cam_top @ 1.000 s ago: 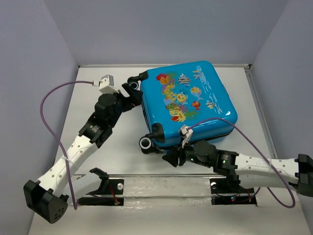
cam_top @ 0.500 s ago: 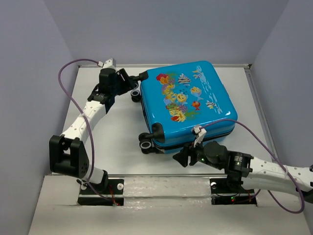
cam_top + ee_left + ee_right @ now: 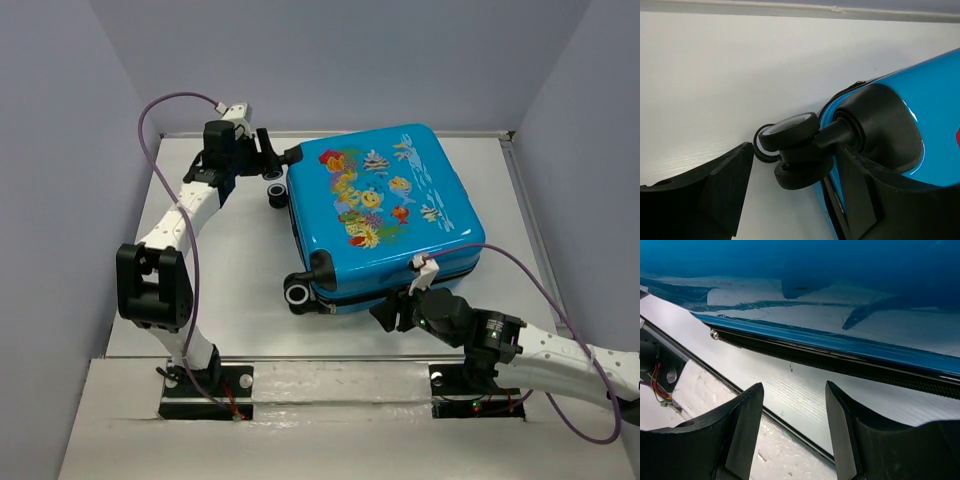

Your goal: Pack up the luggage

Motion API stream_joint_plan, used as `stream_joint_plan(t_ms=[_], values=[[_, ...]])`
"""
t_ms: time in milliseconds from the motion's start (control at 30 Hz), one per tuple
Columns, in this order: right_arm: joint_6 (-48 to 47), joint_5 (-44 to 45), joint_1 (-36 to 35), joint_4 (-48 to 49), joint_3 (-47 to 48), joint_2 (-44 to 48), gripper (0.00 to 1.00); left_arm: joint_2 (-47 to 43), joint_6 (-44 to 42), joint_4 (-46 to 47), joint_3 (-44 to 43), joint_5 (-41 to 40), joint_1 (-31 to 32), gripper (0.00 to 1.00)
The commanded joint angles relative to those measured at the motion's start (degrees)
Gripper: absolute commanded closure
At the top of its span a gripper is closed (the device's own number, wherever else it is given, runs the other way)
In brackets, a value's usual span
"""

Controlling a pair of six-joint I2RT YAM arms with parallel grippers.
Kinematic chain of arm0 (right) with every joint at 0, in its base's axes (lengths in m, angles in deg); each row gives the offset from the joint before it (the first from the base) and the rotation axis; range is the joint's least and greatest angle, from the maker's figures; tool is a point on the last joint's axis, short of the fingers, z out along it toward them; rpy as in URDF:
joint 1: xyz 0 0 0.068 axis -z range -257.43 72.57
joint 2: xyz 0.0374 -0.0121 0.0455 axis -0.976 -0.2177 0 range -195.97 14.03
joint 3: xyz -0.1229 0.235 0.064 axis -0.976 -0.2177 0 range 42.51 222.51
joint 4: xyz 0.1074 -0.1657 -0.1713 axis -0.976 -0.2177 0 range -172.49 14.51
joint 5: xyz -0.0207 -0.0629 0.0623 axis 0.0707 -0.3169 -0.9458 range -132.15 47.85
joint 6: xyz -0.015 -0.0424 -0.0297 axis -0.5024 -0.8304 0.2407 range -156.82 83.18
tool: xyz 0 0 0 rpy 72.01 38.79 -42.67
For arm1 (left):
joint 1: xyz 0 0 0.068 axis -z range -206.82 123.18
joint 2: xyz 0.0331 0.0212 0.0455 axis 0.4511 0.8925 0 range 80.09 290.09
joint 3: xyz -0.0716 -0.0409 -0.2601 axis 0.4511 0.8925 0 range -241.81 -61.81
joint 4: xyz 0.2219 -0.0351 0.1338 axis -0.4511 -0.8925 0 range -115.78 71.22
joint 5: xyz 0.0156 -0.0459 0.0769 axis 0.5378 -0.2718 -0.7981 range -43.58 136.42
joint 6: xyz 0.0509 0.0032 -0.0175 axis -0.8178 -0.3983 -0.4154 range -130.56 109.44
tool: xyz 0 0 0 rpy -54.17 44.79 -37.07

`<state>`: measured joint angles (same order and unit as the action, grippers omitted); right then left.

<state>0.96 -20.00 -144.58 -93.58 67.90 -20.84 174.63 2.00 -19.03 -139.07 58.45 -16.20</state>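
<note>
Luggage point(image 3: 385, 215) closed, fish print up; L gripper point(image 3: 796, 150) straddles wheel point(image 3: 790, 131)

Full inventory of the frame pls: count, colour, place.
suitcase: 1, bright blue with fish-and-coral print, closed, lying flat, centre-right.
wheels: 4 visible, black and white, suitcase's left end.
zipper: 1, black, along the suitcase's near seam.
table: 1, white, under everything.
cables: 2, purple, looping far left and near right.
arms: 2, white with black joints, bolted at the near edge.
left hand: 1, black, open, fingers either side of a far wheel.
right hand: 1, black, open, empty, at the suitcase's near edge.
</note>
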Motion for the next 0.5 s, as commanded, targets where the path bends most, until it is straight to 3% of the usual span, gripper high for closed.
stream_joint_plan(t_ms=[0,167,367,467], values=[[-0.25,1.76,0.80,-0.63,0.81,0.16,0.42,0.99,-8.07,-1.76,-3.69,2.55,0.02,0.22],[0.45,2.19,1.41,-0.72,-0.07,-0.02,0.40,3.10,-14.21,-3.08,-7.12,7.38,0.02,0.20],[1.07,2.11,4.31,-0.55,-0.43,0.68,0.40,6.09,-16.42,-3.62,-8.35,14.68,0.02,0.28],[0.28,1.93,5.45,-0.63,0.19,1.21,0.40,8.81,-18.09,-4.58,-10.11,16.53,0.02,0.38]])
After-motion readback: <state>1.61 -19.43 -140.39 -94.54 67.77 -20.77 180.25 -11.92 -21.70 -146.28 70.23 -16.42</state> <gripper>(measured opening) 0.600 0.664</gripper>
